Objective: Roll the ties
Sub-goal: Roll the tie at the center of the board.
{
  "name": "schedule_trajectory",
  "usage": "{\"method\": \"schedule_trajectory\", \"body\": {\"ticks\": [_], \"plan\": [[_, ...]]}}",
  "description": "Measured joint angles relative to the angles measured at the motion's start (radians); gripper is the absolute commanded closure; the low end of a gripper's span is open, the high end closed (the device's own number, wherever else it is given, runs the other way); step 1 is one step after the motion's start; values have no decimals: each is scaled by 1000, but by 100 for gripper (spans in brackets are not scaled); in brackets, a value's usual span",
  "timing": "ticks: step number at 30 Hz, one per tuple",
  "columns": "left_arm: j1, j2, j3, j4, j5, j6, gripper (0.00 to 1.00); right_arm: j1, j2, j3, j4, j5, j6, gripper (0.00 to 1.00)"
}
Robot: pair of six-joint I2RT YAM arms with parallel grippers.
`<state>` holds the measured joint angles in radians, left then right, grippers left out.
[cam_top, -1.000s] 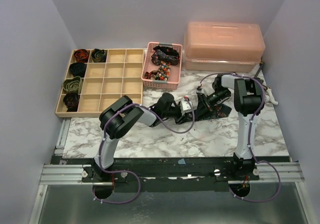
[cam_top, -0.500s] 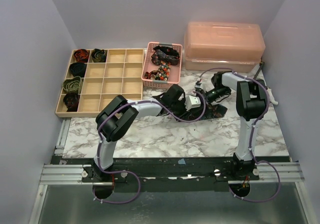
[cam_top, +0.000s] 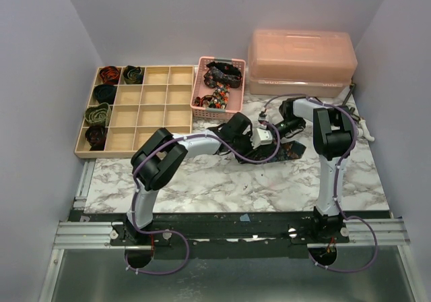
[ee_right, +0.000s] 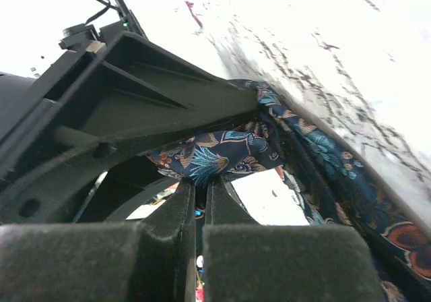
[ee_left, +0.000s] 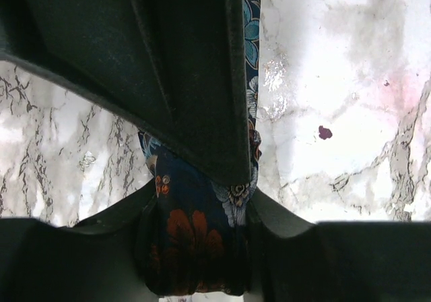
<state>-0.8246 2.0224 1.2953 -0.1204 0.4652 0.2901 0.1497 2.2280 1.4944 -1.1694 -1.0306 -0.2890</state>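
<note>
Both arms are in over the middle of the white-and-grey marble-patterned table top (cam_top: pixel 202 180), a little toward its right edge. Between them is the one that matters: a long narrow navy necktie printed with teal and orange flowers (ee_right: pixel 323 154).

The left gripper (ee_left: pixel 199 245) has it, fingers clamped on a bunched end. In the left wrist view the necktie's length runs straight away from those jaws across the marble. The right gripper (ee_right: pixel 200 194) comes in from the far right, facing the left one, just beside it. Its jaws are pressed together with the tips right against a fold of the print. Whether any cloth is nipped between them, I cannot tell.

So the long axis lies roughly left to right. The left arm anchors one end and the right arm is nearer the free length trailing toward the right edge. My read: the winding starts at that held end.

Now the containers.
- **Far left corner:** a light wooden tray divided into square compartments (cam_top: pixel 151 96). Five coiled ties (cam_top: pixel 98 114) sit one to a compartment, filling its left column plus one beside the top; the rest is bare.
- **Far edge, centre:** a pink plastic mesh basket (cam_top: pixel 215 112) holding a heap of loose unrolled ties (cam_top: pixel 222 75).
- **Far right corner:** a pale pink lidded plastic box (cam_top: pixel 301 56), lid on, contents hidden.
</note>
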Motion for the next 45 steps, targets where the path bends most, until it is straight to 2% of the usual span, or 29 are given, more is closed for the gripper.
{"method": "schedule_trajectory", "body": {"ticks": [4,9,11,18,21,24,26,31,45], "plan": [[22,-18,-67,101,35,-18,42,-19,33,0,-4,18,-1,100],[75,-72,-253,349,119,-40,36,-65,84,7,-37,5,-43,100],[87,-71,-285,423,147,-40,30,-71,87,7,-39,5,-57,100],[81,-11,-325,660,207,-53,27,-79,93,9,-45,12,-78,100],[70,19,-325,737,209,-56,29,-84,99,19,-55,14,-85,100],[63,43,-321,781,209,-53,38,-89,106,31,-67,16,-93,100],[58,53,-310,788,207,-38,39,-90,109,35,-75,16,-101,100],[34,58,-276,754,165,15,25,-92,111,37,-84,20,-113,100],[50,-59,-500,882,209,56,10,-89,105,20,-97,74,-208,100]]}}
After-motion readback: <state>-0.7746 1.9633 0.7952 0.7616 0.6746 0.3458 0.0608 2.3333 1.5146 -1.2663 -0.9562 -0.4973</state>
